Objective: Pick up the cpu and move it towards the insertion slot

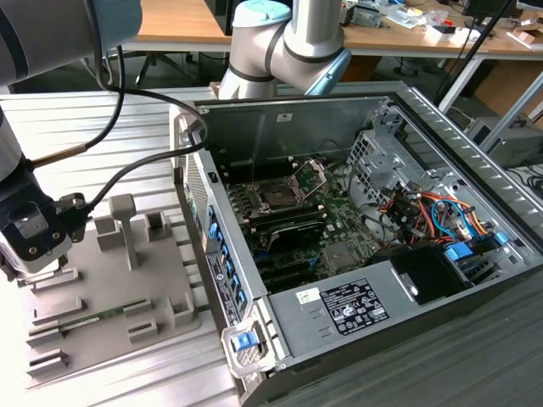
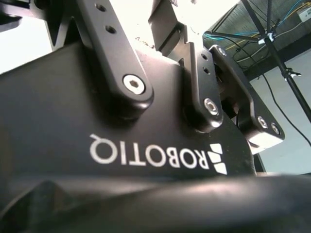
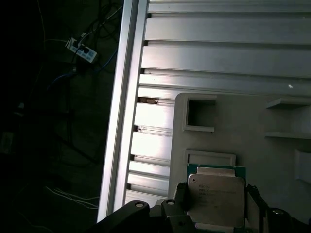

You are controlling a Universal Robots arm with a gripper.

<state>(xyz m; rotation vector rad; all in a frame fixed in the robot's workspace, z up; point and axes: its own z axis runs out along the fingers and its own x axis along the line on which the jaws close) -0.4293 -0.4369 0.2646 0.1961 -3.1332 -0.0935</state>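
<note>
The cpu [image 3: 216, 195], a thin square chip with a pale silvery top and a green edge, sits between my gripper's [image 3: 216, 206] two dark fingers [image 3: 181, 194]. They press on its opposite sides, so the gripper is shut on it. It hangs just over a shallow square nest [image 3: 210, 156] of the grey fixture plate. In the exterior view the arm's wrist end [image 1: 34, 233] is at the far left, over that plate. The insertion slot [image 1: 277, 197], with a dark centre and its metal retaining plate [image 1: 310, 175] hinged up, lies inside the open computer case, near the exterior view's middle.
The grey fixture plate [image 1: 127, 280] carries several raised blocks. The case's side wall [image 1: 212, 254] stands between the plate and the motherboard. Long black memory slots [image 1: 288, 227] and coloured cables [image 1: 433, 212] lie in the case. The slatted table's edge [image 3: 116, 121] runs close by.
</note>
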